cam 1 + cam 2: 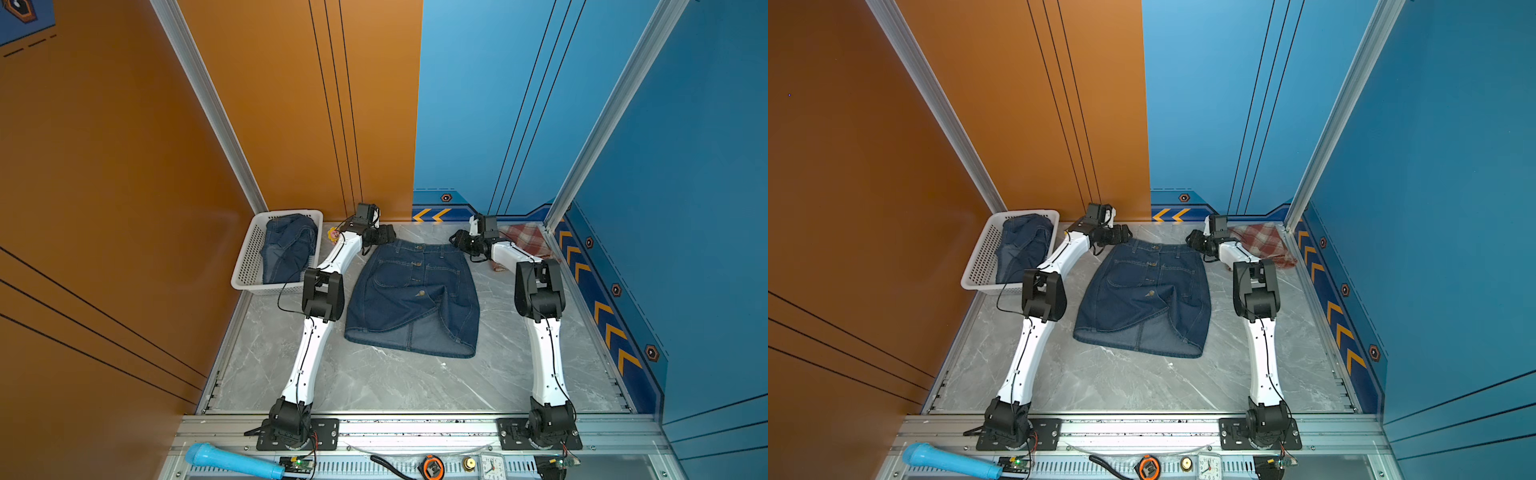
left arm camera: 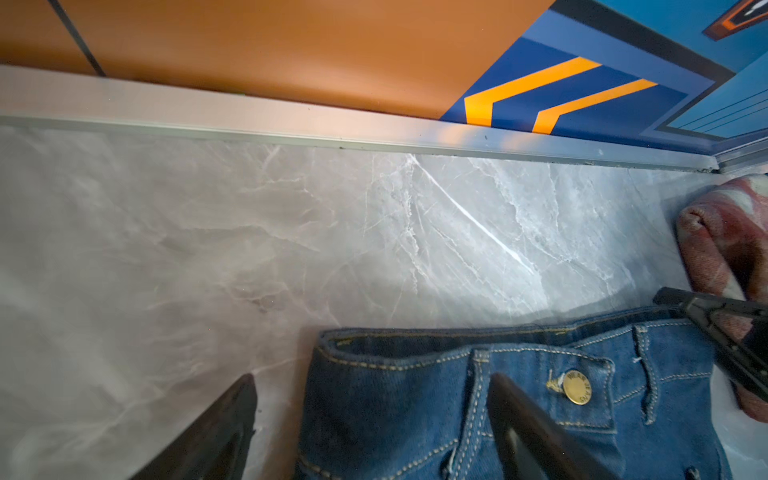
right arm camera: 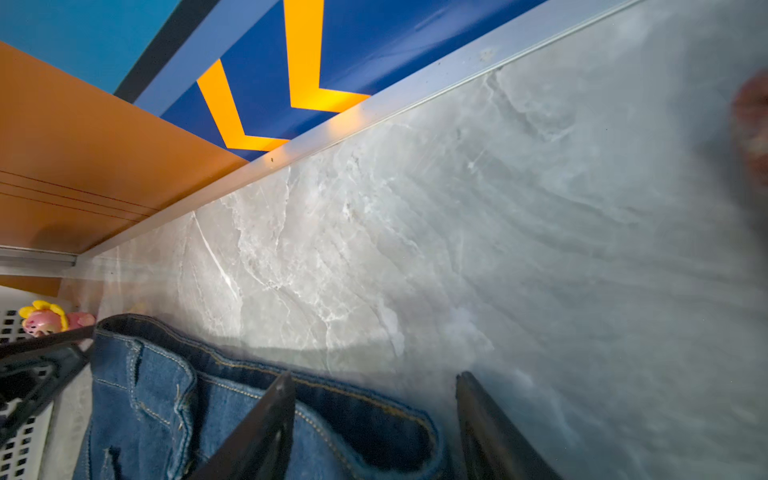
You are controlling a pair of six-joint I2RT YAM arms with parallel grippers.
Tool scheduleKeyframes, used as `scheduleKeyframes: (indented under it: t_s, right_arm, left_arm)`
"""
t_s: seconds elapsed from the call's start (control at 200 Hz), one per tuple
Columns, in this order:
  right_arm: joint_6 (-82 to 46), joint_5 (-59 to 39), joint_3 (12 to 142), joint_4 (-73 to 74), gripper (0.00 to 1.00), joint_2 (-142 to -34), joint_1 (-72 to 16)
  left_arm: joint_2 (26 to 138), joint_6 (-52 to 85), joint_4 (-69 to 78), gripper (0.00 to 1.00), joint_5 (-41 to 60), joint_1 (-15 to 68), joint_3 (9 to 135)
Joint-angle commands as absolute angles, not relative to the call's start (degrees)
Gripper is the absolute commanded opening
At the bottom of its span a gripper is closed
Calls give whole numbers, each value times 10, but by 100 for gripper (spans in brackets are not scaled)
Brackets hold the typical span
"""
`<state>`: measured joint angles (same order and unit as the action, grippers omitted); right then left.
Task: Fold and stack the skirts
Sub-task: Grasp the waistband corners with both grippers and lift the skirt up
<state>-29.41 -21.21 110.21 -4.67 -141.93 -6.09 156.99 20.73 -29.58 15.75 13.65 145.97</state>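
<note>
A dark blue buttoned denim skirt (image 1: 411, 295) lies flat, front side up, in the middle of a grey marbled bench (image 1: 374, 382). Its long axis runs from far to near, with the waistband toward the back wall and the hem toward the robot's bases (one lower front panel is turned back near the hem). The left claw (image 1: 388, 235) is at the waistband's left corner, spread wide. In its wrist view one finger (image 2: 232, 415) is over bare bench and the other is over the denim; it holds nothing. The right claw (image 1: 457, 241) straddles the waistband's right corner, its fingers apart and not pinching the cloth. A red and cream plaid skirt (image 1: 525, 243) lies crumpled in the far right corner, partly behind the right arm. A second denim skirt (image 1: 289, 247) sits bunched in a white perforated basket (image 1: 249, 257) at the far left, and a small pink and yellow toy (image 1: 333, 235) is just beside the basket.
</note>
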Motion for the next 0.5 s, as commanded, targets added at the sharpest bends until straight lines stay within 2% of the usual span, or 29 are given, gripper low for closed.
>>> scheduleKeyframes:
  t_s: [0.0, 0.03, 0.045, 0.17, 0.345, 0.406, 0.496]
  right_arm:
    - [-314, -234, 1112, -27, 58, -1431, -59]
    - [-314, -233, 1111, -26, 56, -1432, -60]
    - [-315, -232, 1111, -25, 54, -1433, -60]
    - [-326, -246, 1121, -12, 36, -1447, -58]
    - [-329, -261, 1139, -2, 5, -1447, -58]
    - [-321, -258, 1140, 0, 0, -1434, -59]
    - [-309, -253, 1141, 1, 0, -1410, -60]
  left_arm:
    - [1594, 241, -302, 88, 198, 132, 1479]
    - [1596, 246, -302, 87, 195, 131, 1480]
    - [1598, 249, -302, 83, 194, 130, 1482]
    - [1623, 297, -276, 70, 210, 123, 1505]
    - [1646, 309, -270, 18, 231, 127, 1552]
    - [1632, 304, -268, 0, 227, 127, 1550]
    - [1605, 299, -265, 0, 224, 125, 1548]
